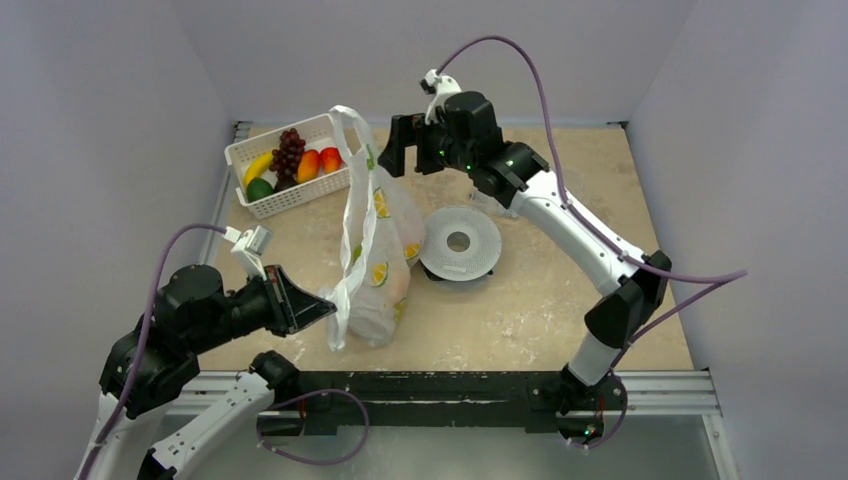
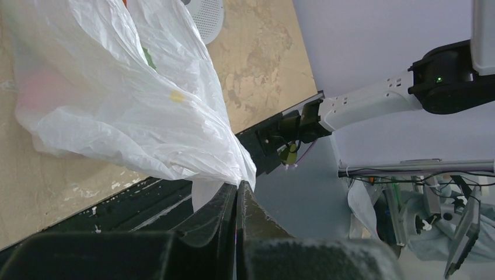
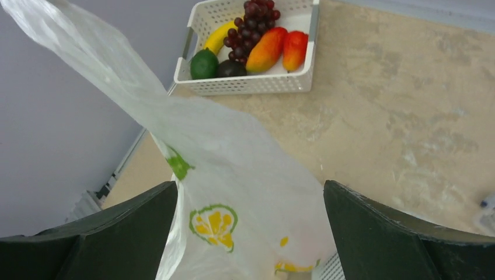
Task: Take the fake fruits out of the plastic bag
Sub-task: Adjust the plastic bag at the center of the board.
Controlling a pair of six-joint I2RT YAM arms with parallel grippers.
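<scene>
A mottled beige counter [image 1: 560, 300] boxed in by pale grey walls carries the thin, translucent white plastic bag with yellow citrus prints [image 1: 372, 250]. The bag stands mid-counter, its long axis running from its near-left top end away to an upright handle loop [image 1: 348, 118]. The fake fruits show only as orange-pink lumps through the film low in the bag [image 1: 398, 288]. The left pincer [image 1: 322, 306] is pressed together on that near end, so it is the arm in touch with the bag. The right pincer [image 1: 408, 152] hangs just beside the loop with its fingers spread; the bag is below and between them, and it grips nothing. I judge that the mouth lies between the left pincer and the loop. A white slotted basket of other fruit [image 1: 300, 195] sits at the far left.
</scene>
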